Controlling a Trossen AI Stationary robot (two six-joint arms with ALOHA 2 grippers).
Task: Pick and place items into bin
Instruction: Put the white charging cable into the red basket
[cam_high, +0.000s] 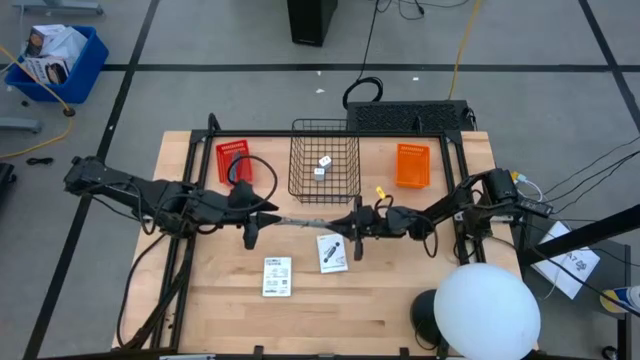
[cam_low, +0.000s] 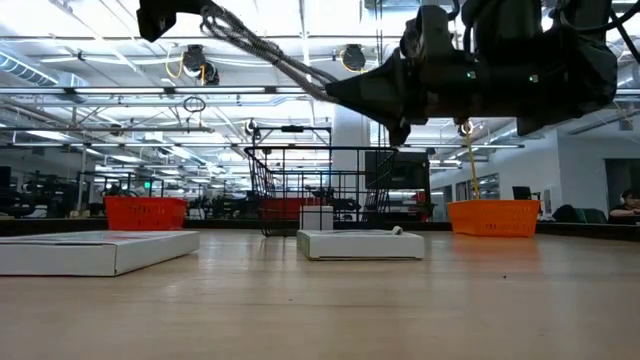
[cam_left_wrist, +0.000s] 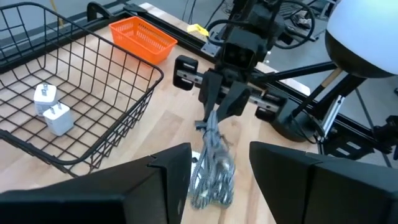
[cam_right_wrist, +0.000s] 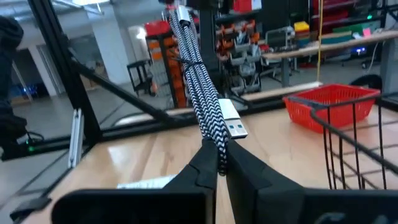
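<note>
Only the right end effector grips a braided cable (cam_high: 308, 220) above the table (cam_high: 420, 270).

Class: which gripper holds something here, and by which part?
Only the right gripper holds the braided cable: it pinches one end of the bundle, above the table.

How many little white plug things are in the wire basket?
2: both white plugs sit side by side on the floor of the black wire basket. None looks hidden.
</note>
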